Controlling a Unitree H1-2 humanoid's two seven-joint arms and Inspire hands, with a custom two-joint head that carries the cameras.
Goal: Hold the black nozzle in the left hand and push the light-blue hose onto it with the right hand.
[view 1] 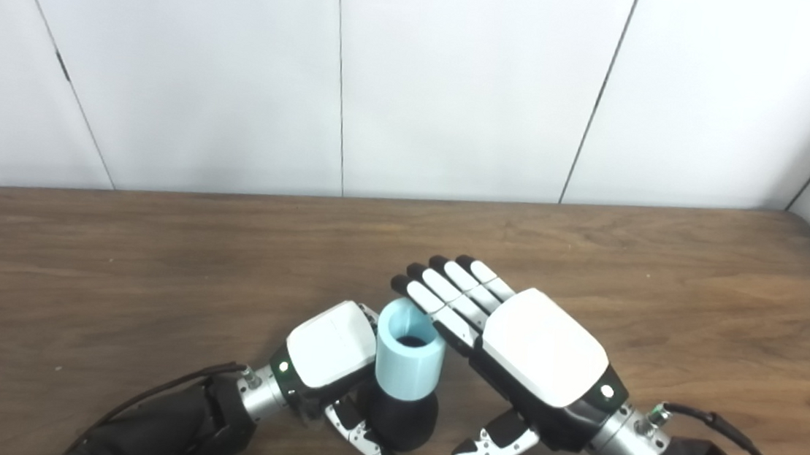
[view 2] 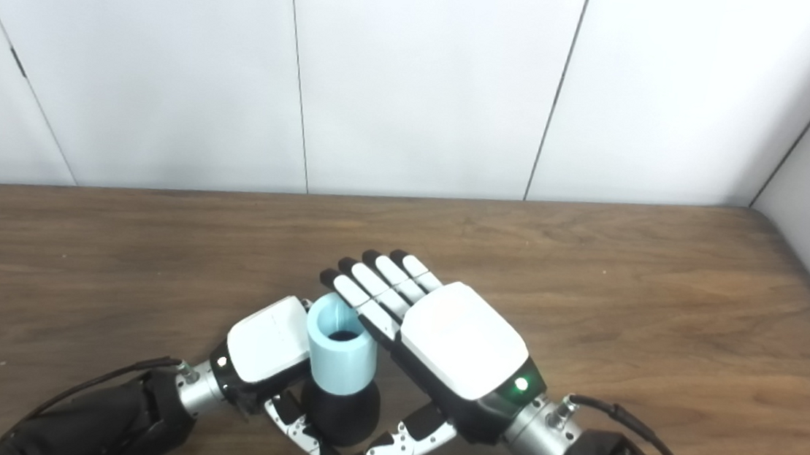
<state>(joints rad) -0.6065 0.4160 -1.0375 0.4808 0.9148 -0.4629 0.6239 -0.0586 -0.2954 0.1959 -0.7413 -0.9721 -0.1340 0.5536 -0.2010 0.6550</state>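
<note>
Item: light-blue hose (view 1: 406,356), short sleeve, upright, open end up, already seated over the top of the black nozzle (view 1: 399,419), near the bench (view 1: 152,271) front edge.
Your left hand (view 1: 330,356) wraps the nozzle, thumb under the bulb, likely steadying it against the push.
Your right hand (view 1: 526,355) holds nothing: fingers (view 1: 443,297) straight, flat beside the hose, thumb spread low.
</note>
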